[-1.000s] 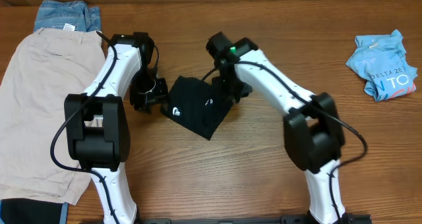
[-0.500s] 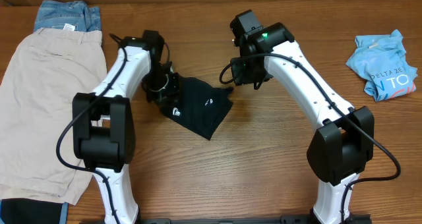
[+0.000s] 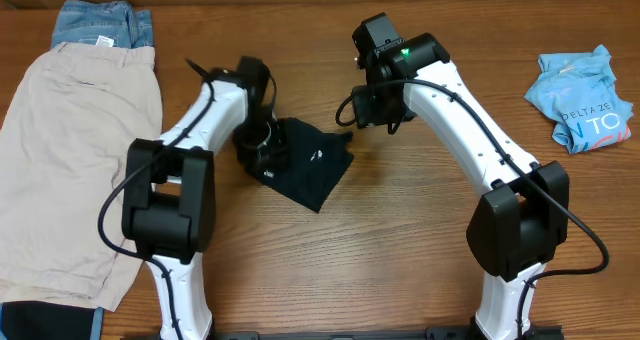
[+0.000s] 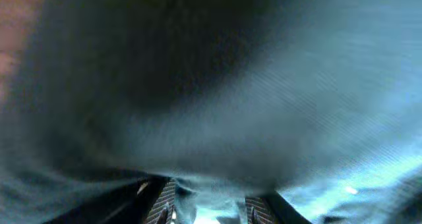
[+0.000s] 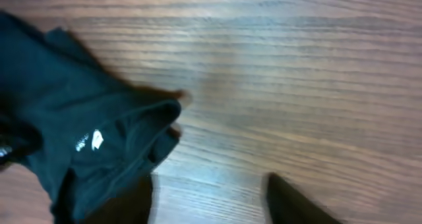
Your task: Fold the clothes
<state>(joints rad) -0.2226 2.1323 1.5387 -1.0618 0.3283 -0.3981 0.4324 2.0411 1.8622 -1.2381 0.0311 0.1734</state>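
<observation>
Far out to the left of the left gripper [image 3: 260, 145], flat on the wooden table [image 3: 330, 270]: beige shorts [image 3: 70, 160], with blue denim [image 3: 100, 25] peeking out past the far edge and a sliver of dark cloth [image 3: 40, 318] at the near corner.

Mid-table, left gripper down on the left edge of the black T-shirt [image 3: 312, 170]. From the left wrist camera, nothing but dark, blurred fabric right up against the lens, with only hints of the gripper's own parts along the bottom. Impossible to tell whether those jaws are pinching the shirt or merely resting on it, though they are partly open.

T-shirt folded into a small, rough diamond between the two grippers, one corner pointing toward the near table edge.

Just off the shirt's upper right corner, close beside the cloth: right gripper [image 3: 378, 115]. From the right wrist camera, two dark fingers [image 5: 132, 201] spread well apart, bare wood between, nothing held. Shirt to the left of and ahead of those jaws, small white logo [image 5: 97, 140] showing, rumpled corner just short of the gap.

Far off to the right of the right gripper, well apart from everything else: crumpled light-blue printed tee [image 3: 580, 100].
</observation>
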